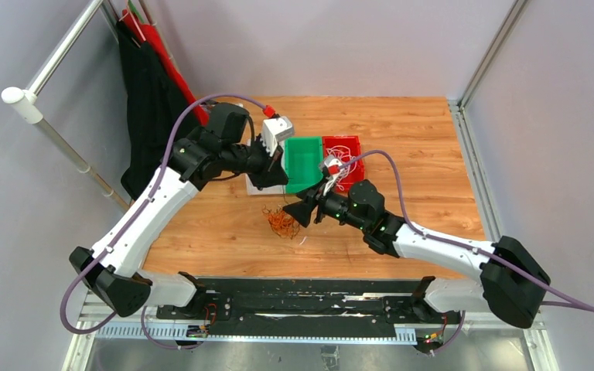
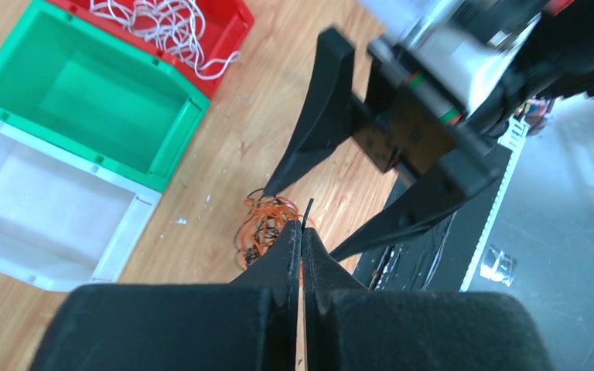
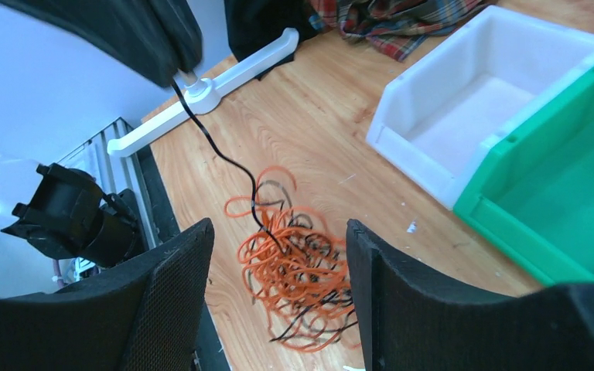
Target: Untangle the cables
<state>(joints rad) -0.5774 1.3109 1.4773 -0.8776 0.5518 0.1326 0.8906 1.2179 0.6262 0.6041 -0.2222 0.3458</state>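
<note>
Left gripper (image 2: 302, 232): pinched fully together on one black strand (image 3: 215, 153) and held high, apparently so the strand pulls taut and lifts clear of the heap.
Black strand: hangs from those tips down into the tangle (image 3: 298, 282), its lower end buried there.
Tangle: orange and black cables heaped on the table (image 1: 433, 154), below both grippers.
Right gripper (image 3: 277, 228): jaws spread wide, holding nothing, framing the heap; probably poised to pin it while the strand is drawn out.
White bin (image 3: 402, 116), green bin (image 3: 510, 209): just beyond its right finger, both empty, likely awaiting sorted colours.
Red bin (image 2: 232, 31): past the green one, holding white cables (image 2: 162, 23).
</note>
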